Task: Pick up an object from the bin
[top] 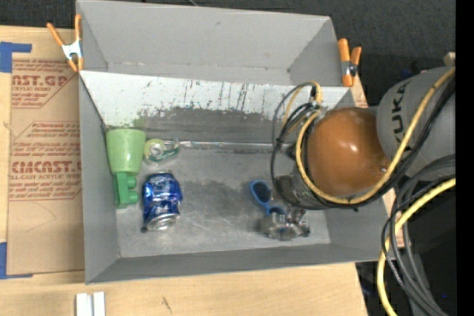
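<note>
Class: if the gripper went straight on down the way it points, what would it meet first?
Probably the grey bin floor near the front right corner: the gripper hangs low there, pointing down. A small blue thing lies close beside it and might be met first; depth is unclear.

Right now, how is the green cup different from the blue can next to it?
The green cup is plain pale green and smooth; the blue can is shiny blue with white marks and looks dented. The green cup sits by the left wall of the bin, the blue can nearer the front. Both lie in the left half, away from the gripper.
</note>
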You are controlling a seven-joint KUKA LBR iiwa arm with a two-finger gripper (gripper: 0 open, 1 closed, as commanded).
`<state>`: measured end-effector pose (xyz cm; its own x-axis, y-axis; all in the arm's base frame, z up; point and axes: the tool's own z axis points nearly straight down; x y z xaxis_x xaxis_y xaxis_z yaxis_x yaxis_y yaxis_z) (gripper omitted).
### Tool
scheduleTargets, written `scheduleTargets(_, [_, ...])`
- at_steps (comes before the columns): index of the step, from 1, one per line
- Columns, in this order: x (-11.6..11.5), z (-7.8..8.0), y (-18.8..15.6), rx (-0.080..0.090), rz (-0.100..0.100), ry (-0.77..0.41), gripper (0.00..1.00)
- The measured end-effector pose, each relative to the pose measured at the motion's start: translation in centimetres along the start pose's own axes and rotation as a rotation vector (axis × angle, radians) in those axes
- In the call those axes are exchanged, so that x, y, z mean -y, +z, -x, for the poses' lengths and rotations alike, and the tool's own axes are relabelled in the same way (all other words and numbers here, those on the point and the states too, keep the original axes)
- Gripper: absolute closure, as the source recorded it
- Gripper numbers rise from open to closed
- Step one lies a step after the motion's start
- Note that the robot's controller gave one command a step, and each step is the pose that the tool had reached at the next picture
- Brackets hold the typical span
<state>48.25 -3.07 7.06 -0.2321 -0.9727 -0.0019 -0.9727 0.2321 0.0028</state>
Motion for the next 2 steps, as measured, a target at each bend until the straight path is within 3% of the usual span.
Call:
scheduleTargets(1, [10.87, -3.83, -0.18, 0.000, -0.008, 0.087, 1.00])
scheduleTargets(2, [10.64, -3.59, -0.14, 0.002, -0.005, 0.083, 0.00])
